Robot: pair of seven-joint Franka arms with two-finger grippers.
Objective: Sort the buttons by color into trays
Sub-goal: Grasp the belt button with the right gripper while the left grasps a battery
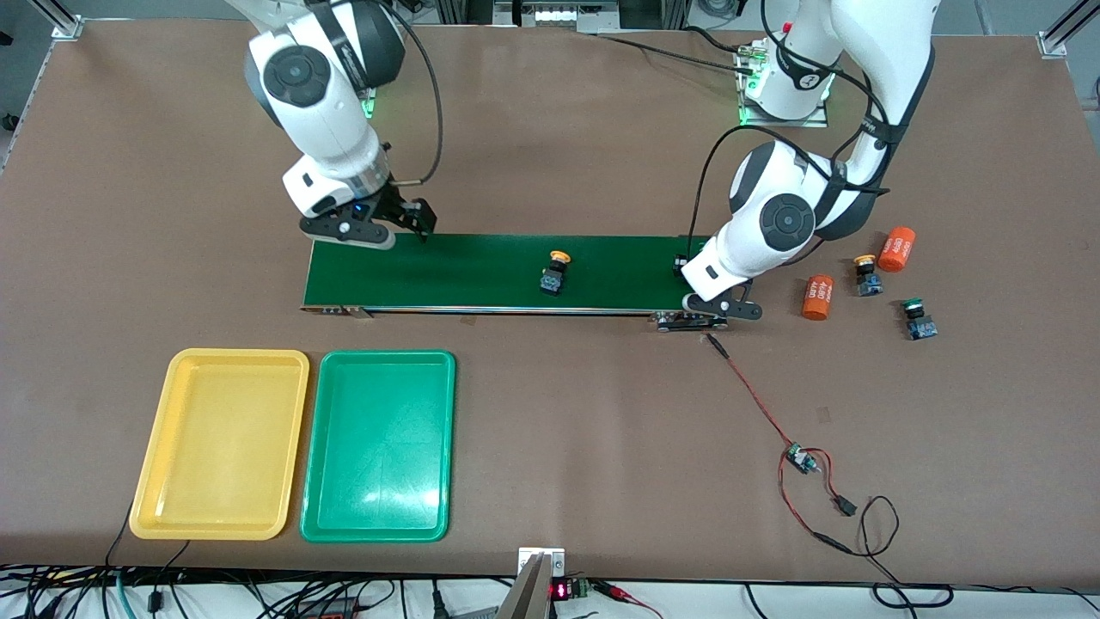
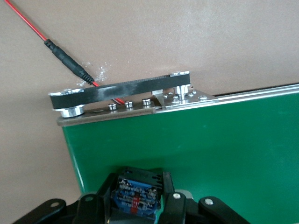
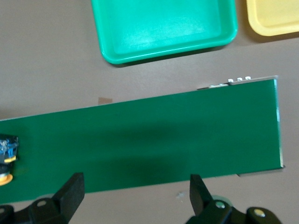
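The left gripper [image 2: 136, 198] is clamped on a button [image 2: 137, 190] over the conveyor belt's [image 1: 481, 271] end, the right gripper [image 3: 135, 193] hangs wide open and empty over the other end, and a yellow-capped button [image 1: 554, 272] lies mid-belt.

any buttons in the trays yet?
No: in the front view the yellow tray and green tray hold nothing.

yellow tray [image 1: 222, 444], green tray [image 1: 378, 447], dark-green belt [image 1: 481, 271]
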